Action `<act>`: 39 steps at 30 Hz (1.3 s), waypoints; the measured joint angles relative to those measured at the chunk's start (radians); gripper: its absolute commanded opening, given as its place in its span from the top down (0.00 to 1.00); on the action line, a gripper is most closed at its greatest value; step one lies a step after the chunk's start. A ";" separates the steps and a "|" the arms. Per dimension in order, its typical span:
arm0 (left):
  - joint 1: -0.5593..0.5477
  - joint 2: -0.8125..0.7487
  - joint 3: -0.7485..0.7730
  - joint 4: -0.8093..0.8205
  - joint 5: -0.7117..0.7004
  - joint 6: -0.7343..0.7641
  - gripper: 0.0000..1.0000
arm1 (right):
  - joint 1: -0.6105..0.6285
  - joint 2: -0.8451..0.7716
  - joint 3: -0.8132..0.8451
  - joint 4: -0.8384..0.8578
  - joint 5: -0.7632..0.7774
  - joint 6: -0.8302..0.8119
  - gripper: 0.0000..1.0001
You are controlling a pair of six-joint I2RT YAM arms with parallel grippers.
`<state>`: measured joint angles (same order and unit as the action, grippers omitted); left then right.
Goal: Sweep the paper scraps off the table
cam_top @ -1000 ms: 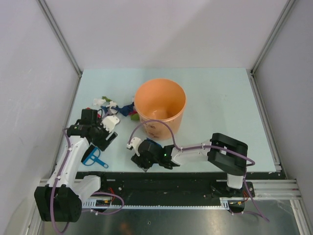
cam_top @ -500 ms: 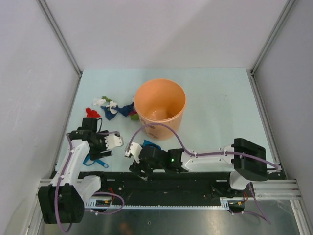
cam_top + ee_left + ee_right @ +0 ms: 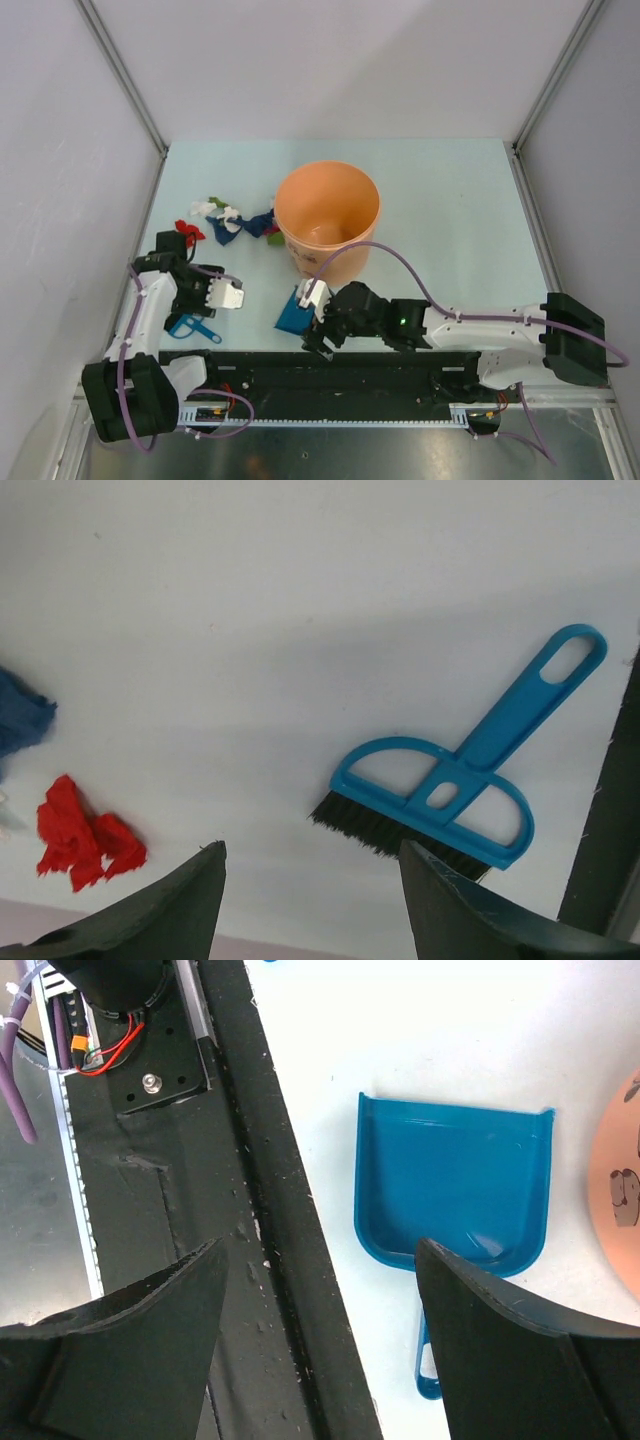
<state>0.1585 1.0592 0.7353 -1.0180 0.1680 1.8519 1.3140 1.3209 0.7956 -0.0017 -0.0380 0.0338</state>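
Left gripper (image 3: 310, 875): jaws wide apart with nothing between them; it hangs over the near-left part of the table (image 3: 450, 210).
Right gripper (image 3: 318, 1260): jaws also spread wide and empty; it hangs at the near edge, over the black rail (image 3: 285, 1210).
Brush (image 3: 440, 800): blue with dark bristles, lying flat under the left gripper and clear of its fingers.
Dustpan (image 3: 455, 1180): blue, flat on the table just beyond the rail. One right finger overlaps its back wall in the wrist view; whether they touch cannot be told.
Scraps (image 3: 230, 220): a loose cluster of small crumpled bits on the left half of the table, beyond the left gripper and reaching the bucket's left side. A red one lies nearest the left wall, white and green ones farther back, then dark blue ones. The bit by the bucket is green.
Bucket (image 3: 345, 262): orange, upright, mid-table behind the dustpan.
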 measured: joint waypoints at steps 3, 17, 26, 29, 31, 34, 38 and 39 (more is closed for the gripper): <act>-0.008 0.013 0.000 -0.022 0.006 0.012 0.23 | -0.025 -0.019 -0.022 0.014 -0.019 0.000 0.21; -0.190 -0.122 -0.179 -0.140 0.040 0.039 0.24 | -0.060 -0.015 -0.029 0.103 -0.073 0.050 0.21; -0.206 -0.116 -0.290 0.014 -0.006 0.025 0.61 | -0.064 -0.003 -0.029 0.109 -0.079 0.071 0.21; -0.206 -0.101 -0.293 0.053 -0.023 0.016 0.80 | -0.072 -0.003 -0.029 0.109 -0.085 0.071 0.21; -0.206 -0.069 -0.285 0.075 -0.035 0.015 0.88 | -0.077 -0.003 -0.029 0.110 -0.085 0.071 0.21; -0.206 -0.004 -0.256 0.085 -0.045 0.014 1.00 | -0.081 -0.003 -0.029 0.111 -0.085 0.071 0.21; -0.206 0.084 -0.203 0.108 -0.027 -0.031 1.00 | -0.081 -0.003 -0.029 0.111 -0.080 0.076 0.21; -0.206 0.102 -0.185 0.115 -0.011 -0.063 1.00 | -0.081 -0.003 -0.029 0.110 -0.076 0.080 0.22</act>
<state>-0.0475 1.1610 0.5507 -0.9028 0.1570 1.7885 1.2327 1.3182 0.7662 0.1085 -0.1139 0.1139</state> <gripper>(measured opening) 0.049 0.787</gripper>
